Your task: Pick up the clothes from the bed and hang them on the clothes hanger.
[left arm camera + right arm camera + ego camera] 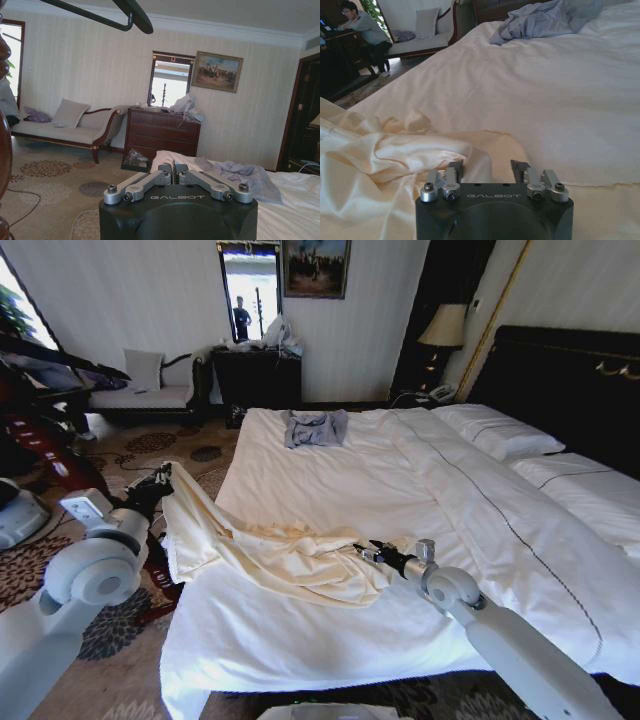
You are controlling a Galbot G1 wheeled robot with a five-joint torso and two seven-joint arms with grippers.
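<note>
1. Head view: the clothes [275,550] lie crumpled on the near left part of the bed [420,540], one end drawn up to the left gripper [160,483] at the bed's left edge. The right gripper [362,552] rests at the garment's right end, touching it.
2. Left wrist view: the left gripper [173,174] has its fingers closed together; the clothes hanger [107,12] hangs above it.
3. Right wrist view: the right gripper [487,170] has its fingers spread apart, cream fabric [395,155] lying between and beside them. A blue-grey garment [545,20] lies at the far end of the bed.
</note>
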